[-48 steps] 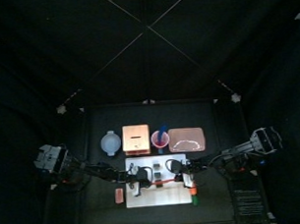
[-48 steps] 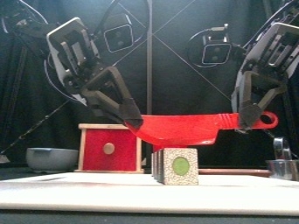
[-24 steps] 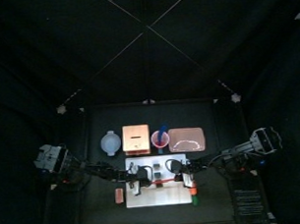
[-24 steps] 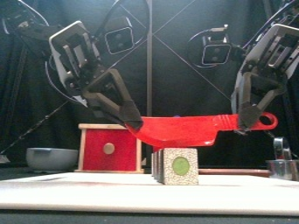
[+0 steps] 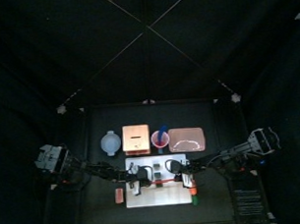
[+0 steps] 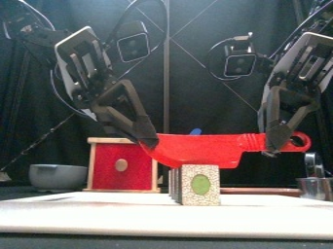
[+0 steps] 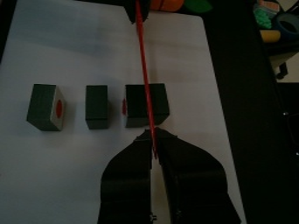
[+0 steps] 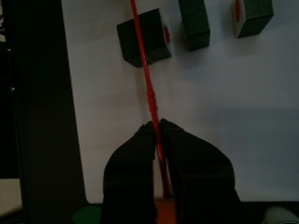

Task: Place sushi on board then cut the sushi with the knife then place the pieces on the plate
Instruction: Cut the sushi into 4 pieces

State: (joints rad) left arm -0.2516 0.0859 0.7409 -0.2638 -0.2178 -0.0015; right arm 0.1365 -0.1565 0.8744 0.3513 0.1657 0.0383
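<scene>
A red toy knife [image 6: 208, 148] hangs level above the white cutting board [image 6: 143, 209], held at both ends. My left gripper [image 6: 140, 136] is shut on the blade's tip. My right gripper [image 6: 277, 144] is shut on the handle end. Directly under the blade stands the sushi [image 6: 198, 185], a dark green roll with a pale speckled face. In the left wrist view the knife [image 7: 142, 70] shows edge-on over the rightmost of three separated sushi blocks [image 7: 97, 107]. The right wrist view has the same thin red knife [image 8: 146, 70] crossing one block [image 8: 145, 44].
Behind the board, the pink tray [image 5: 187, 138] lies at the back right. The wooden box with the red drawer front [image 6: 124, 163] stands at the back left, next to the blue-grey bowl [image 6: 57, 175]. A small red toy [image 5: 119, 195] lies left of the board.
The knife has kept its angle, so its blade looks as wide as before. It has sunk slightly toward the sushi. Both grippers keep their hold.
</scene>
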